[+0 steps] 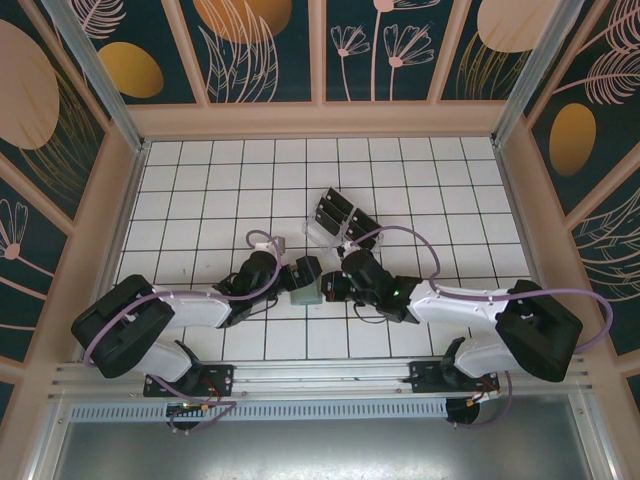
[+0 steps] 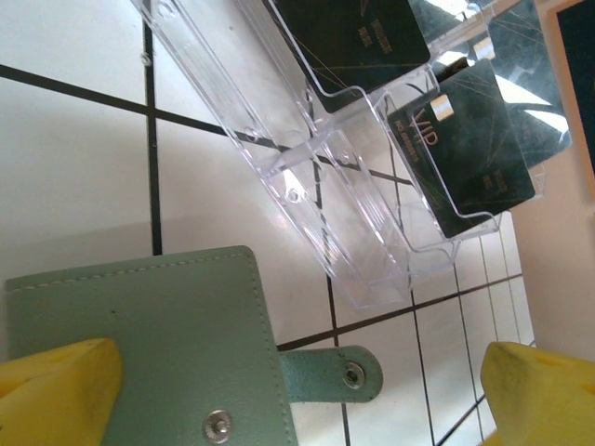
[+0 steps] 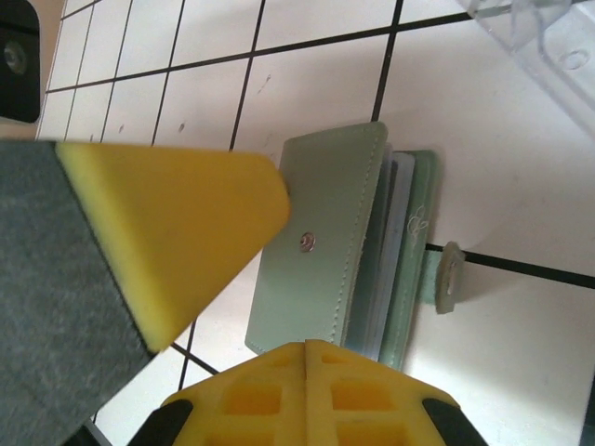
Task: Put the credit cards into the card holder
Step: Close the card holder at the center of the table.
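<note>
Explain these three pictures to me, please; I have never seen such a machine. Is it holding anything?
It is two robot arms bolted at a table's edge. One picture comes from a camera above; the other two from cameras on the wrists. On the white tiled table lie a pale green stitched card holder, its snap strap undone, and a clear plastic tray holding black rectangular cards. The left arm has its jaws wide open; the right arm has them shut. Nothing appears to be held.
</note>
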Available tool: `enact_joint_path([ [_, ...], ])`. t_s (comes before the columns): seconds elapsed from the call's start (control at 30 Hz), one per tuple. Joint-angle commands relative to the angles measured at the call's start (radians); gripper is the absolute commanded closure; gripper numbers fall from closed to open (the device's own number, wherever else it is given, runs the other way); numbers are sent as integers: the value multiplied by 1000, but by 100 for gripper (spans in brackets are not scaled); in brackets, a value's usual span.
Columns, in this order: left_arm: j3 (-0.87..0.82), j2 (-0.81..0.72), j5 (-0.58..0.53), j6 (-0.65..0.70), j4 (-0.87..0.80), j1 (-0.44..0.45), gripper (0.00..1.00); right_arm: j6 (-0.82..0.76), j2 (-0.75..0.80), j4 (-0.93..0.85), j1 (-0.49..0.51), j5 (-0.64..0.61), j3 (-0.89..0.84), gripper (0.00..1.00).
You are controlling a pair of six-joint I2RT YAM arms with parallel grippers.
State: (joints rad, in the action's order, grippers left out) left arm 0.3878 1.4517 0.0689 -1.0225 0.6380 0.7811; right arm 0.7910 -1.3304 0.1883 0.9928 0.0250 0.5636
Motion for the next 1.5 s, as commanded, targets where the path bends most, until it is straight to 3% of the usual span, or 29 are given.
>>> enact_joint_path([
  [0.0, 40, -27, -58, 22, -74, 4, 1, 19, -27, 75, 17, 6, 5, 96],
  [0.5, 129, -14, -74, -4, -139, 3, 2, 13, -210, 138, 37, -29, 33, 99],
  [0.73, 179, -60, -107, 13, -272, -20, 1, 25, -236, 153, 26, -31, 1, 100],
  [1.1, 152, -215, -228, 209, -601, -63, 1, 16, -256, 166, 7, -13, -11, 100],
  [1.3, 120, -256, -162, 362, -657, -63, 2, 12, -259, 163, -3, 5, -3, 100],
  [1.47, 71, -288, -96, 392, -653, -60, 2, 7, -267, 154, -8, 16, 17, 100],
])
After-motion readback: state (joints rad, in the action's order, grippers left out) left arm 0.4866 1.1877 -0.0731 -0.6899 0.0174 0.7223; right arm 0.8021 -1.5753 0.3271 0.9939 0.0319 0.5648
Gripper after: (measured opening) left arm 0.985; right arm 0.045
